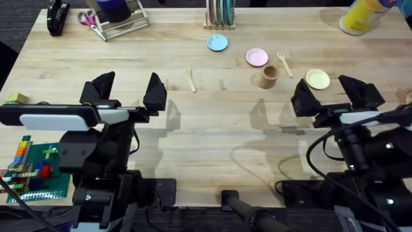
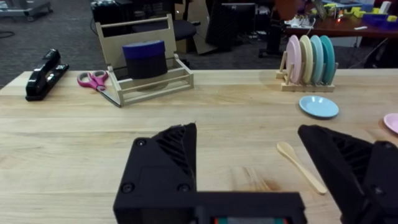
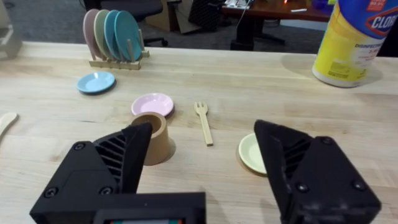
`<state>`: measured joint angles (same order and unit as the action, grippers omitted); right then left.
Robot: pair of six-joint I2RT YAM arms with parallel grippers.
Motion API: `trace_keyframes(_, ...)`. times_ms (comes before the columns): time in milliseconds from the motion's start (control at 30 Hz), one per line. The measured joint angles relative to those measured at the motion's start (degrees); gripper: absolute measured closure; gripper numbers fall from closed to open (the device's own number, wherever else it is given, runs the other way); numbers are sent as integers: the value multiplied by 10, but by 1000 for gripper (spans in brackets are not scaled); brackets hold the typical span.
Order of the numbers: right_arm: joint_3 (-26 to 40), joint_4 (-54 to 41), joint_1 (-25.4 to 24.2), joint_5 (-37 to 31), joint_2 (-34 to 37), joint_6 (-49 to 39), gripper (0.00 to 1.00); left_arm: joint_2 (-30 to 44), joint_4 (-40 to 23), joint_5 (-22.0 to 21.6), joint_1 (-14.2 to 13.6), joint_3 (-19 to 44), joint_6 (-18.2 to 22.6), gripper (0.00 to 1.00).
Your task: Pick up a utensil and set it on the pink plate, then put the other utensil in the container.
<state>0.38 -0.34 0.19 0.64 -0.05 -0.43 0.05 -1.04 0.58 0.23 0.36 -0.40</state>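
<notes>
Both sets of jaws stand wide apart and empty above the pale wooden bench (image 1: pixel 212 129). The small pale wooden spoon (image 1: pixel 189 78) lies flat just ahead of the left gripper (image 1: pixel 129 89), slightly to its right-hand side. Ahead of the right gripper (image 1: pixel 335 93), toward its left, stands the tan-brown cylindrical wooden cup (image 1: pixel 268 77); the small round pale-pink plate (image 1: pixel 257 57) lies just beyond it, and the small pale wooden fork (image 1: pixel 282 63) rests beside both. One spoon, one fork, one cup; three loose small plates — pink, light-blue (image 1: pixel 217 43) and pale yellow-green (image 1: pixel 317 79).
</notes>
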Motion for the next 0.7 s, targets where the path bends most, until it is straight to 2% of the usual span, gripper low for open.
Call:
trace_keyframes(400, 0, 1, 0, 0, 0, 0, 4, 0, 1, 1, 0, 0, 0, 6)
trace_keyframes(533, 0, 5, 0, 0, 0, 0, 3, 0, 2, 14, 0, 0, -1, 6)
trace_keyframes(700, 7, -1, 0, 0, 0, 0, 3, 0, -1, 21, 0, 2, -20, 6)
